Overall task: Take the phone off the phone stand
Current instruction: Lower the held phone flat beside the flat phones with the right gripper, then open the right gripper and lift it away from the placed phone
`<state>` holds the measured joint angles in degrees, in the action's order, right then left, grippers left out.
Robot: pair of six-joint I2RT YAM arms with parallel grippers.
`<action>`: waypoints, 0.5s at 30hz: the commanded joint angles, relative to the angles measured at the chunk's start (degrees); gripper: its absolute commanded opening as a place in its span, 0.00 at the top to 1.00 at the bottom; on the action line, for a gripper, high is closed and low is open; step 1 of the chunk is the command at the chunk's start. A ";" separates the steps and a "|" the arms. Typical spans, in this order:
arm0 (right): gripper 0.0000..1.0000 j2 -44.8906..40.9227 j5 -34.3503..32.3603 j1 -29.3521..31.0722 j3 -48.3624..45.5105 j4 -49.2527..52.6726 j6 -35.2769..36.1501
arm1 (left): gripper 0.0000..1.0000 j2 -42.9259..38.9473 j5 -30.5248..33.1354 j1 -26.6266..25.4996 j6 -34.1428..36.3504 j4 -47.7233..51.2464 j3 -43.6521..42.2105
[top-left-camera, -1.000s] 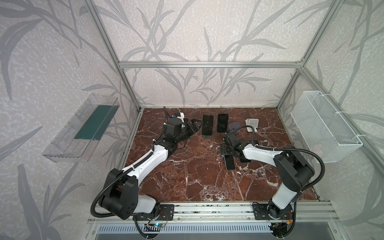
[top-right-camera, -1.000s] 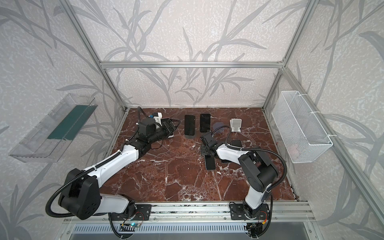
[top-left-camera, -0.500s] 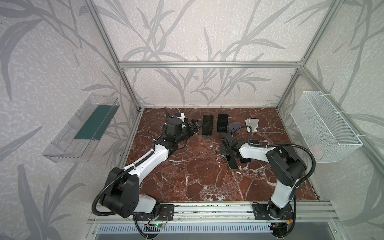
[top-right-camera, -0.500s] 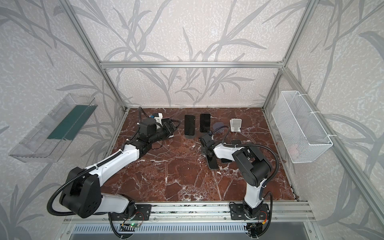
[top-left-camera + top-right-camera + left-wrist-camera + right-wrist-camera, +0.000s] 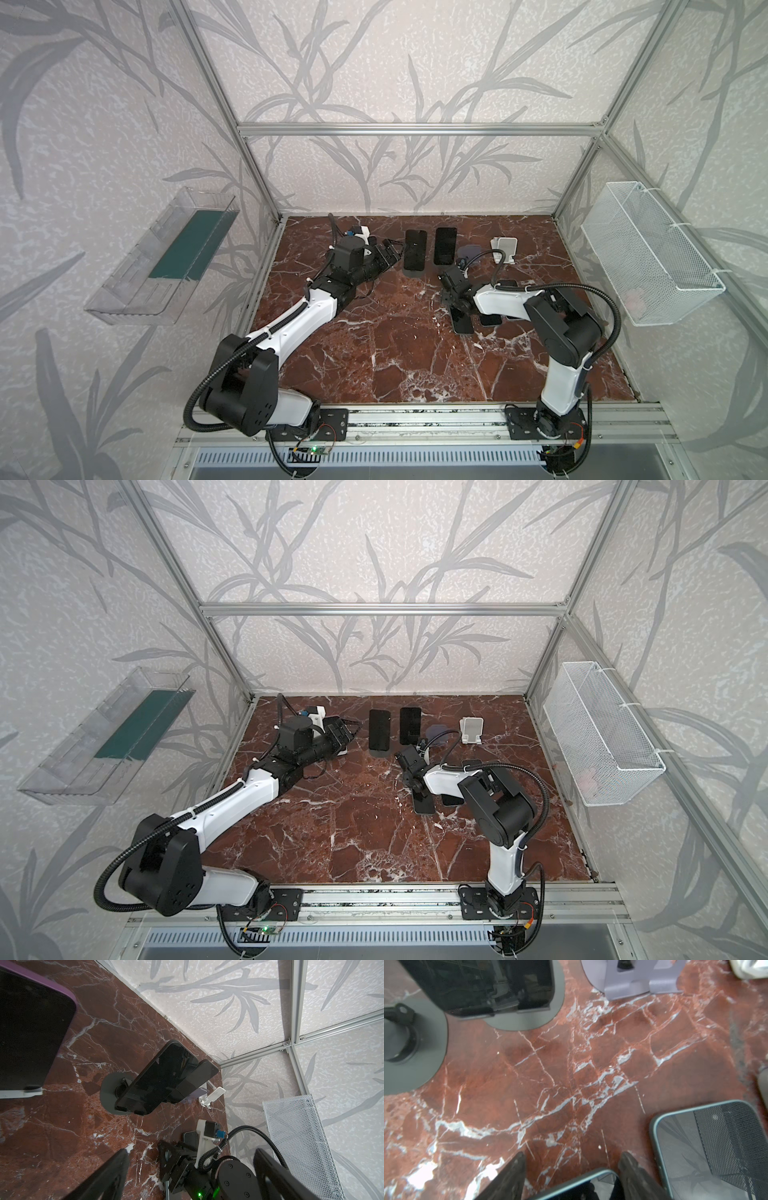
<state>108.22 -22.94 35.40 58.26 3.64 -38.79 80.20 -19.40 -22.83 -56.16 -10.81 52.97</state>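
In both top views the right arm's elbow has swung in toward the middle since a second ago. The dark teal-rimmed phone now lies slightly askew where it lay straight before. It rests flat, screen up, on the red-brown marble tabletop, off any stand. The right gripper is low over the phone's far end. A second teal-rimmed phone lies just beside it, partly under the arm. Behind them stand the lilac plastic phone stand, a white plastic stand and two black phones propped on dark stands. The left gripper has not moved.

In the left wrist view the left gripper stands wide open, apart from every phone. A purple-cased phone leans on a white rest nearby.

In the right wrist view the right gripper flanks the rounded end of the dark teal-rimmed phone. Its fingers sit close against the phone's edges, but whether they clamp it I cannot tell. The glossy screen reflects mesh.
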 commanded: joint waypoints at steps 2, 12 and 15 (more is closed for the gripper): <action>0.28 2.48 0.18 -0.20 0.09 4.16 -2.76 | 0.06 -0.33 -0.38 -0.09 0.21 -0.53 0.56; 0.24 3.26 0.56 -0.22 0.61 4.66 -2.36 | 0.06 -0.53 -0.97 0.07 -0.26 -1.22 0.49; 0.23 3.22 1.17 -0.33 0.63 3.96 -2.01 | 0.06 -0.62 -0.72 0.16 -0.11 -1.25 0.37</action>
<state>108.97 -23.75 35.40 59.20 4.29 -39.64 80.20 -19.64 -22.83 -56.21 -10.90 52.97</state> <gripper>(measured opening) 0.765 0.938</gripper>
